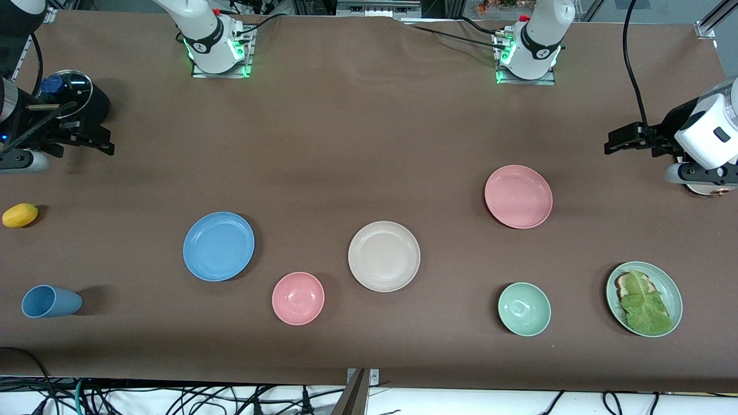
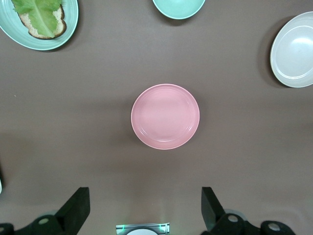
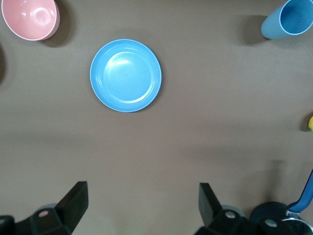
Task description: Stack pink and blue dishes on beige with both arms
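Note:
The beige plate (image 1: pixel 384 256) lies mid-table and also shows at the edge of the left wrist view (image 2: pixel 295 50). The blue plate (image 1: pixel 218 246) (image 3: pixel 125 75) lies toward the right arm's end, the pink plate (image 1: pixel 518 196) (image 2: pixel 165 116) toward the left arm's end. All three rest flat and apart from one another. My right gripper (image 1: pixel 106 144) (image 3: pixel 143 203) hangs open and holds nothing, over the bare cloth at the right arm's end. My left gripper (image 1: pixel 610 144) (image 2: pixel 145 205) hangs open and holds nothing, over the left arm's end, apart from the pink plate.
A pink bowl (image 1: pixel 298 298) sits between the blue and beige plates, nearer the camera. A pale green bowl (image 1: pixel 524 309) and a green plate (image 1: pixel 669 285) with lettuce on toast lie near the front edge. A blue cup (image 1: pixel 51 301), a lemon (image 1: pixel 20 215) and a black pot (image 1: pixel 72 95) are at the right arm's end.

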`<state>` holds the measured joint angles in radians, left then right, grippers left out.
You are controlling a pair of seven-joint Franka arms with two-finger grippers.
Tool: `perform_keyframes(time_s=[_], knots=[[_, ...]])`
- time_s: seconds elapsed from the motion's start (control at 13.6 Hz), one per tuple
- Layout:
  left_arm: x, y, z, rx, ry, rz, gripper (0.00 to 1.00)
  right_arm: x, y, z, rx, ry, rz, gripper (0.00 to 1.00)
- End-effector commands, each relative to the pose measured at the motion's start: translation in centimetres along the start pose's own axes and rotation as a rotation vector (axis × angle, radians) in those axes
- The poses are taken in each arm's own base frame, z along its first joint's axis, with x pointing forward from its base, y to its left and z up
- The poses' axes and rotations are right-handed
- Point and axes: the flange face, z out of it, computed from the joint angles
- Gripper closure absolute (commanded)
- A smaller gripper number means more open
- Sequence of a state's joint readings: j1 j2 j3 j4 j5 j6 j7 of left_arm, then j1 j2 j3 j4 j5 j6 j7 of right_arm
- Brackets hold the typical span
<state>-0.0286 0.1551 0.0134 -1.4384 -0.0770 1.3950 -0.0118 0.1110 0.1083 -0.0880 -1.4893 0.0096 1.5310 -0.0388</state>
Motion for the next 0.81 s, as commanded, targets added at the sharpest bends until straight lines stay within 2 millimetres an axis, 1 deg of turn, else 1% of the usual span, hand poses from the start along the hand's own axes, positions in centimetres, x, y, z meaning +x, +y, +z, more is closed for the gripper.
perform_keyframes(time_s=[0.0, 0.07, 0.15, 0.3, 0.37, 0.44, 0.52, 0.66, 0.74], knots=[[0.9, -0.4, 0.8, 0.023, -0.017, 0.012, 0.0, 0.1, 0.2, -0.5, -0.004, 0.007, 0.014, 0.0], [1.5, -0.7, 1.6, 0.021, -0.029, 0.006, 0.0, 0.1, 0.3, -0.5, -0.004, 0.007, 0.016, 0.0], [2.6, -1.4, 3.2, 0.014, -0.058, -0.005, 0.0, 0.2, 0.4, -0.5, -0.004, 0.008, 0.017, 0.0], [4.5, -1.9, 6.1, 0.01, -0.103, -0.011, 0.0, 0.2, 0.5, -0.5, -0.004, 0.008, 0.019, 0.0], [5.5, -1.9, 6.8, 0.011, -0.098, -0.011, 0.0, 0.2, 0.5, -0.5, -0.004, 0.008, 0.019, 0.0], [6.5, -1.9, 8.2, 0.009, -0.107, -0.012, 0.0, 0.2, 0.5, -0.5, -0.004, 0.008, 0.019, 0.0], [7.2, -1.8, 9.2, 0.006, -0.108, -0.013, 0.0, 0.2, 0.5, -0.5, -0.004, 0.011, 0.019, 0.0], [8.3, -1.3, 10.3, -0.006, -0.089, -0.005, 0.0, 0.2, 0.6, -0.6, -0.004, 0.016, 0.02, 0.0], [9.0, -1.1, 11.2, -0.028, -0.082, -0.005, 0.0, 0.2, 0.6, -0.6, -0.004, 0.016, 0.022, 0.0]])
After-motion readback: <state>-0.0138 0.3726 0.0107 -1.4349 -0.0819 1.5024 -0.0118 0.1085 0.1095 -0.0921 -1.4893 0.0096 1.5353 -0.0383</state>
